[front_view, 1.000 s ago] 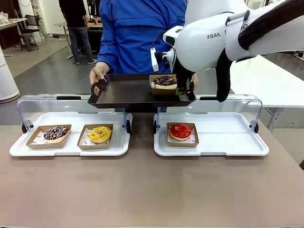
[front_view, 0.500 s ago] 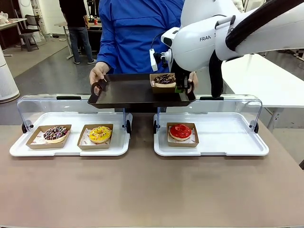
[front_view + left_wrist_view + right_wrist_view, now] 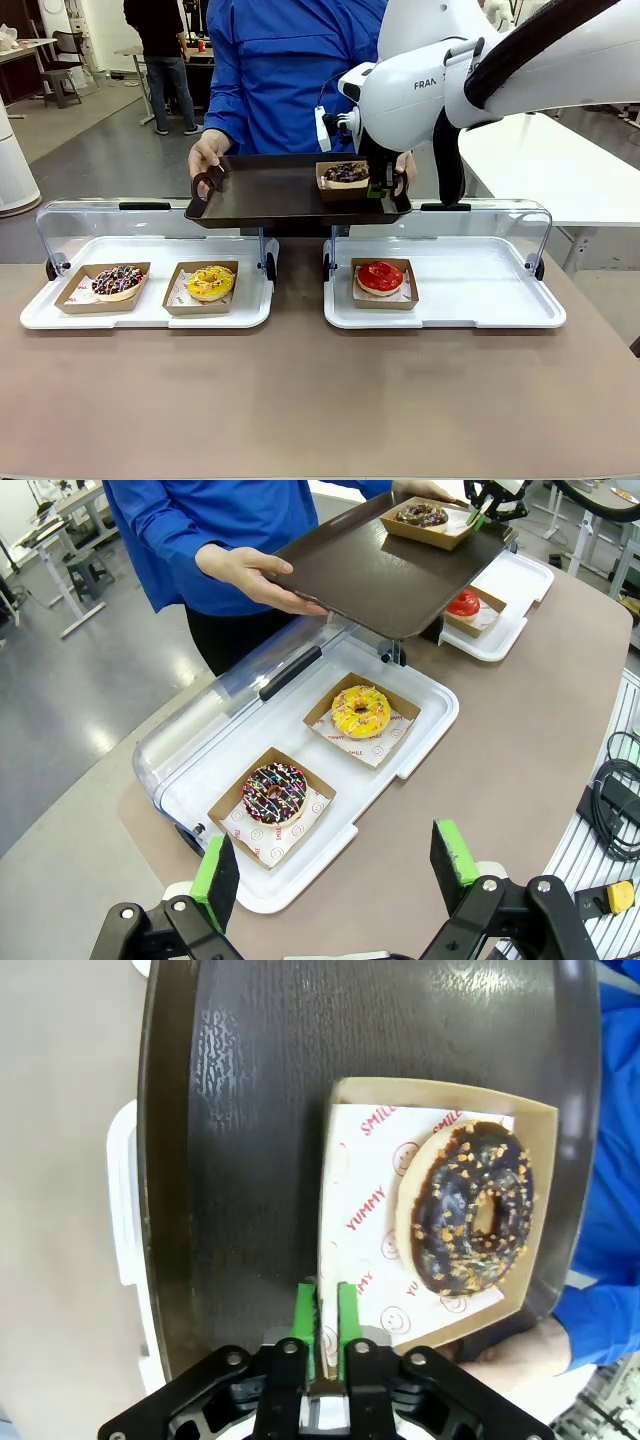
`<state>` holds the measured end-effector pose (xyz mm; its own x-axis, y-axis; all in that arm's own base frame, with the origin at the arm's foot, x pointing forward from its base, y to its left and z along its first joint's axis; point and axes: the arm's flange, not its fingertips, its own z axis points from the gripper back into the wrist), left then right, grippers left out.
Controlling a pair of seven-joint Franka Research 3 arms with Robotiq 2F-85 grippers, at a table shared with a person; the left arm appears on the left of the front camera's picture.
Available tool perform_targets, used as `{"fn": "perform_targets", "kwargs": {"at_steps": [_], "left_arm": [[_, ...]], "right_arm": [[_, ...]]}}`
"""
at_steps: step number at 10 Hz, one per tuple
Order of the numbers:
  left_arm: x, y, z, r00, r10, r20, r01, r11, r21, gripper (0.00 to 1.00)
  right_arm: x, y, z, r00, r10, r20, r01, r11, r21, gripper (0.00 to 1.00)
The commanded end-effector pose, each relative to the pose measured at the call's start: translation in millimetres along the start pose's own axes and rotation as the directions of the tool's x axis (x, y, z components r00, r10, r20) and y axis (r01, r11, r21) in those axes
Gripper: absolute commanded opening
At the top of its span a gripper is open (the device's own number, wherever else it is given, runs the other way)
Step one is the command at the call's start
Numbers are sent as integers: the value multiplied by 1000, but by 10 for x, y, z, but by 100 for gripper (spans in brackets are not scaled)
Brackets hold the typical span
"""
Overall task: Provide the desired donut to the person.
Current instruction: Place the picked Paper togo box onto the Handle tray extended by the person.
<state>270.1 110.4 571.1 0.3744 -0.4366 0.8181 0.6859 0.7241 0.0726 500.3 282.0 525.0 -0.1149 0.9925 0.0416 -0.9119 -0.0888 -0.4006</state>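
Note:
A person (image 3: 290, 70) in a bright blue jacket holds a dark brown tray (image 3: 270, 190) in both hands across the table. At the tray's right end lies a chocolate donut (image 3: 346, 171) with nut crumbs in an open cardboard box (image 3: 360, 1210). My right gripper (image 3: 384, 186) reaches over that end, and its green pads (image 3: 320, 1325) pinch the box's near wall. The box's bottom lies flat on the tray (image 3: 250, 1110). My left gripper (image 3: 335, 870) hangs open and empty, high above the table's left end.
Two white display trays with raised clear lids stand on the brown table. The left tray (image 3: 150, 320) holds a sprinkled chocolate donut (image 3: 117, 281) and a yellow donut (image 3: 211, 283). The right tray (image 3: 480, 290) holds a red donut (image 3: 380, 276). A white table stands behind on the right.
The right arm has drifted a little left and back over the dark tray, and the box with the chocolate donut has moved slightly with it. The left arm has stayed still.

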Motion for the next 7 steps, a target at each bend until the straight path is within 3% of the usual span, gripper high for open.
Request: {"fn": "perform_targets", "kwargs": {"at_steps": [1, 2, 3, 7], "left_arm": [[11, 1, 4, 1000, 18, 7, -18, 1000, 1, 100], [11, 1, 4, 1000, 18, 7, -18, 1000, 1, 100], [11, 1, 4, 1000, 18, 7, -18, 1000, 1, 100], [11, 1, 4, 1000, 18, 7, -18, 1000, 1, 100]], "right_arm": [[-17, -70, 22, 1000, 3, 7, -3, 1000, 12, 100], [-36, -80, 51, 1000, 0, 2, -1, 999, 36, 65], [-49, -75, 90, 1000, 9, 7, -9, 999, 51, 100], [-47, -81, 188, 998, 49, 33, -51, 996, 66, 100]]}}
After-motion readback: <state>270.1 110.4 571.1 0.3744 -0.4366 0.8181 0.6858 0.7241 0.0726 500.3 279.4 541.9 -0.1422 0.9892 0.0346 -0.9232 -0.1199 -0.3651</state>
